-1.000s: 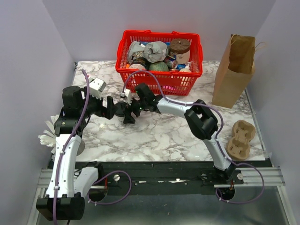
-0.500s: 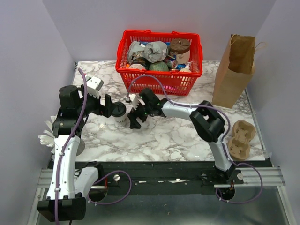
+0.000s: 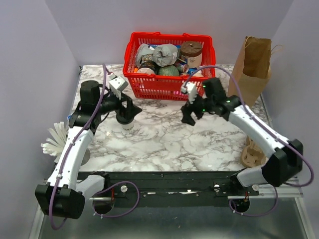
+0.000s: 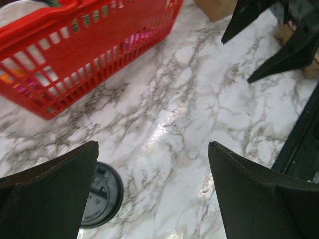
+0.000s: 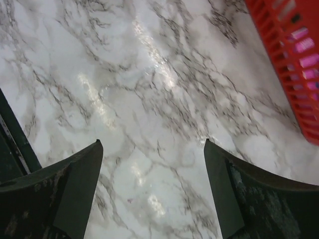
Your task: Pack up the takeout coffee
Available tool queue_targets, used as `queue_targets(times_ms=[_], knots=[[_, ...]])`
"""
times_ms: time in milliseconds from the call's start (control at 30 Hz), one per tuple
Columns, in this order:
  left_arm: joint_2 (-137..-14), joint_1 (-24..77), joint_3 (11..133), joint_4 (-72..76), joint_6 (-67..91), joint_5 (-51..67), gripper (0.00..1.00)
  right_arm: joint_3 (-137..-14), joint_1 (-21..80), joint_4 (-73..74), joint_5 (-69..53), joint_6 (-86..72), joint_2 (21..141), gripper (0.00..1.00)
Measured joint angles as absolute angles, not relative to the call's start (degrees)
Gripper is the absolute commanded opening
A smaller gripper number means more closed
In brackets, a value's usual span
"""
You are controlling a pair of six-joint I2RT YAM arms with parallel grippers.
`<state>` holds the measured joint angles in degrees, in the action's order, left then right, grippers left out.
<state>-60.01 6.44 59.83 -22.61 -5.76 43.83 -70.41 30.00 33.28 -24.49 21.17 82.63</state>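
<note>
The desk (image 3: 164,144) is white marble with grey veining, glossy enough to throw back patches of light in both wrist views. Plain lavender walls (image 3: 89,30) close it in at the back and on both sides, and a black rail (image 3: 174,180) runs along the near edge where the arms are bolted.

At the back stands a red plastic basket (image 3: 159,88), full of mixed groceries. A brown paper bag (image 3: 248,74) stands upright to its right, against the wall. Near the desk's right edge lies a cardboard cup carrier (image 3: 252,155), partly hidden behind the right arm.

The takeout coffee (image 3: 125,120) stands upright on the marble, left of centre and in front of the basket's left corner, its black lid (image 4: 102,191) on. The left end effector (image 3: 128,109) hangs well above it, released: its fingers are spread wide, with bare marble between them and the lid off to one side, partly behind a finger.

The right end effector (image 3: 191,113) hovers over open marble near the basket's right front corner, also released and holding nothing.
</note>
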Motion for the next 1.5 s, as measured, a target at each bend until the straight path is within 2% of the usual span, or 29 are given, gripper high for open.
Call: queue_targets(times_ms=[100, 233, 533, 667, 1100, 1333, 1500], knots=[[-63.2, 10.3, 61.5, -22.0, -5.8, 44.6, 0.98, -69.9, 21.8, 39.6, -21.9, 21.2, 76.6, 0.86], [-67.1, 13.5, 64.2, -20.4, -4.7, 45.0, 0.98, -69.0, 5.4, 47.7, -16.4, 17.6, 71.6, 0.82], [-72.7, 14.8, 67.1, -16.1, -1.7, 46.0, 0.98, -66.5, -23.6, 61.7, -9.6, 15.2, 71.3, 0.77], [-73.5, 15.2, 67.1, -15.5, -1.4, 45.9, 0.98, -65.0, -32.9, 64.7, -8.4, 15.7, 73.0, 0.73], [-73.5, 16.6, 67.5, -15.5, -0.8, 45.1, 0.98, -60.7, -34.5, 62.9, -6.8, 15.3, 74.3, 0.67], [-73.5, 17.4, 68.0, -15.7, -0.7, 43.5, 0.98, -59.4, -34.9, 61.0, -5.7, 13.9, 75.9, 0.58], [-73.5, 17.9, 68.0, -16.0, -0.8, 42.9, 0.98, -59.2, -35.4, 60.2, -5.5, 13.5, 76.6, 0.57]])
